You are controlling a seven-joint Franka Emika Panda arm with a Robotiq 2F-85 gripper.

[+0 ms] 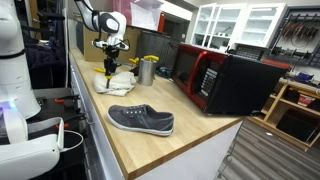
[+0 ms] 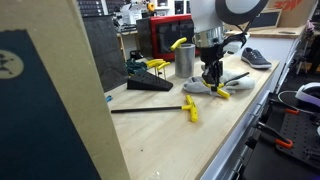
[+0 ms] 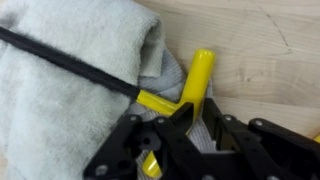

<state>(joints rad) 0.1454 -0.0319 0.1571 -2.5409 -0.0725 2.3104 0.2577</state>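
Yellow plastic forms the T-shaped handle of the tool (image 3: 200, 75) that lies on a grey towel (image 3: 70, 110). In the wrist view the handle lies just at 12 o'clock of the end effector (image 3: 185, 135). The tool's black shaft (image 3: 70, 58) runs off across the towel toward 10 o'clock.

**End effector state.** The fingers (image 3: 135, 135) stand close on either side of the handle's lower part, with towel fabric showing between them. Whether they actually pinch the handle cannot be told from the pictures.

**Location.** In both exterior views the end effector (image 1: 111, 66) (image 2: 212, 78) points straight down at the towel (image 1: 115, 84) (image 2: 222, 90), which lies crumpled on the wooden table (image 1: 190, 135).

**Surrounding items.**
- Metal cup (image 1: 148, 70): upright, near the towel at 2 o'clock in an exterior view.
- Grey shoe (image 1: 140, 120): on the table at 5 o'clock of the towel, well apart from it.
- Red and black microwave (image 1: 215, 80): on the table at 3 o'clock of the cup.
- Second yellow-handled rod (image 2: 188, 108): flat on the table at 7 o'clock of the towel in an exterior view.
- Black wedge (image 2: 150, 86): at 9 o'clock of the towel in that same view.
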